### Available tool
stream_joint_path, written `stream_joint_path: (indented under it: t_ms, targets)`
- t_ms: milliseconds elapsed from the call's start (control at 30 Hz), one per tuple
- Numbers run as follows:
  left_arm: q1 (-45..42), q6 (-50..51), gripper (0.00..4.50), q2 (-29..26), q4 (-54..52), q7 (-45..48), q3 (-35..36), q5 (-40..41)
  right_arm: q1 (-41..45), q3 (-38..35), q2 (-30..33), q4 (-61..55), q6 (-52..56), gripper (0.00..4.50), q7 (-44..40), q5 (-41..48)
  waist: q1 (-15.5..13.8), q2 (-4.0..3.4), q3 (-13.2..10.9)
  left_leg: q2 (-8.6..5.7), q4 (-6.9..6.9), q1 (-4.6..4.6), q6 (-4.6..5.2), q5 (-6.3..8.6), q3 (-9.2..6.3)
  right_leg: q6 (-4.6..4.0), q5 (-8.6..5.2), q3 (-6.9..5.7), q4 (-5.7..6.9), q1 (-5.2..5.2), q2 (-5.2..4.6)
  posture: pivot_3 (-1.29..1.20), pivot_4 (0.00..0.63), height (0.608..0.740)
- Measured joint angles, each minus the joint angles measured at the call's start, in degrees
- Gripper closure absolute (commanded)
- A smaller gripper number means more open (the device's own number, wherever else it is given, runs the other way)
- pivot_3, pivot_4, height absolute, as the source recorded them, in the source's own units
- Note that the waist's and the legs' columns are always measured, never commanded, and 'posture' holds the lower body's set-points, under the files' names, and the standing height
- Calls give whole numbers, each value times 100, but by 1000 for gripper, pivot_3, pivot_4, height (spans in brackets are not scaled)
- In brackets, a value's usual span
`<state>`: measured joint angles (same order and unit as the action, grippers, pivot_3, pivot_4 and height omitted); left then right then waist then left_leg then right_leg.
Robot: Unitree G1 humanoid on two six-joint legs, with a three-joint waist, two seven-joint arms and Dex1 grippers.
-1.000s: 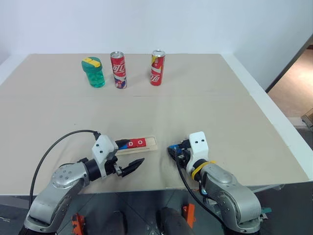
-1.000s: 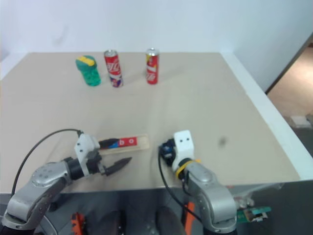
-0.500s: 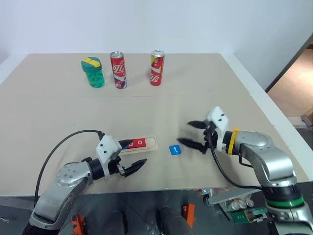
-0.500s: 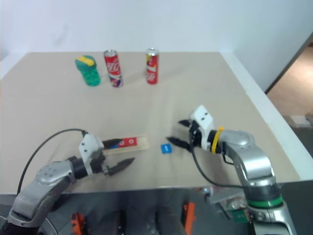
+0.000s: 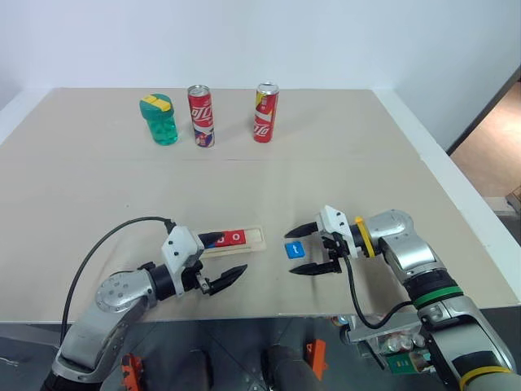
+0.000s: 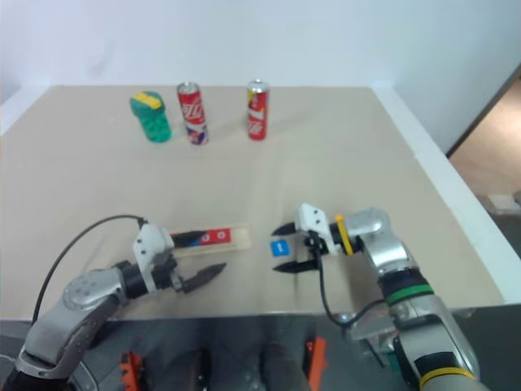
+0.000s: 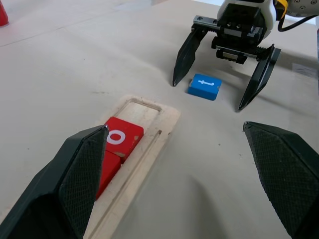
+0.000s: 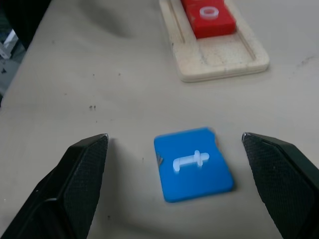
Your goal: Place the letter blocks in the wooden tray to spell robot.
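On the beige bench the wooden tray lies near the front edge, its long side running left to right. Red letter blocks sit in its groove: the one with a white "o" is nearest the tray's right end, with another red tile touching it on the left (its letter is hidden by the left arm), and the last slot at the right end stands bare.

The blue "t" block lies flat on the bench just right of the tray, apart from it. The right end effector points left toward the tray, its black fingers spread wide with one on each side of the blue block; neither finger touches it (the wrist view shows bare bench on both sides of the tile).

The left end effector sits at the tray's near side, fingers wide apart and holding nothing, one fingertip overlapping the tray's left part in the head views.

At the far side of the bench stand a green bottle with a yellow-striped lid and two red cans, well apart from the tray.
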<state>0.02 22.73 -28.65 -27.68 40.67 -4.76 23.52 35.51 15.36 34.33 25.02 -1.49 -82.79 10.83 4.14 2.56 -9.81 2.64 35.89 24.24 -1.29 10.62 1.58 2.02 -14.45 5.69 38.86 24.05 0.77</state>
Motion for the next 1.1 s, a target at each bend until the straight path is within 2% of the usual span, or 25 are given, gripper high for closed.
stream_joint_path:
  t_ms: [267, 400, 467, 533, 600, 633, 667, 700, 800, 900, 1100]
  targets:
    - [58, -22, 0, -19, -26, -13, 5, -57, -318, -213, -126, -28, -96, 302, 364, 41, 0, 1, 0, 3, 16, -38, -1, -1, -4, -16, -2, -5, 5, -37, 2, 0, 150, 740]
    - [87, -39, 0, -36, -27, 19, 11, -56, -1084, -495, -82, -1211, 857, 302, 1078, 247, -15, 0, 1, 0, 14, -57, -3, 0, -6, -22, -17, -3, 5, -59, -2, 0, 150, 740]
    - [83, -44, 0, -8, -27, 29, 16, -47, -1230, -523, -73, -1431, 1008, 855, 1206, 259, -22, 0, 1, 0, 15, -60, -4, 0, -7, -19, -19, -3, 5, -63, -6, 0, 150, 740]
    - [45, -47, 0, 17, -26, 98, 10, 9, -1450, -607, -66, -1818, 1278, 923, 1424, 281, -26, 1, 1, -2, 15, -63, -4, 1, -4, -20, -19, -1, 5, -64, -5, 0, 150, 740]
    - [-15, -64, 0, 9, -25, 228, 2, 69, -1722, -671, -34, -2304, 1642, 1479, 1730, 316, -32, 1, 1, -1, 14, -68, -4, 1, -2, -21, -19, -1, 5, -65, -5, 0, 150, 740]
    - [-27, -95, 0, -4, -25, 281, -1, 79, -1778, -673, -29, -2407, 1711, 1587, 1805, 315, -32, 1, 1, 0, 14, -71, -5, 1, -1, -22, -20, -1, 5, -66, -3, 0, 150, 740]
    - [-61, -128, 0, -41, -24, 398, -13, 119, -1874, -692, -28, -2561, 1814, 2203, 1939, 310, -34, 1, 1, 0, 13, -71, -5, 1, -1, -23, -20, -1, 5, -66, -3, 0, 150, 740]
    - [-78, -156, 0, -117, -24, 515, -33, 144, -1932, -706, -27, -2666, 1894, 2551, 2044, 305, -35, 1, 1, 0, 12, -73, -5, 1, -1, -25, -21, -1, 5, -66, -3, 0, 150, 740]
    - [-85, -207, 0, -366, -16, 1025, -160, 189, -2115, -758, -17, -3086, 2253, 3238, 2446, 284, -33, 1, 1, 0, 7, -73, -7, 2, -1, -28, -24, 0, 4, -64, -3, 0, 150, 740]
    - [-173, -362, 0, -638, 64, 1476, -219, 172, -2236, -769, -19, -3437, 2603, 3261, 2738, 320, -34, 1, 1, 1, 4, -73, -7, 3, -2, -31, -26, -2, 3, -63, -3, 0, 150, 740]
    - [-357, -501, 0, -662, 279, 1716, -229, 165, -2346, -770, -55, -3801, 2984, 3261, 3103, 363, -30, 2, 1, 1, 3, -71, -8, 3, 1, -30, -27, 2, -2, -62, -5, 0, 150, 740]
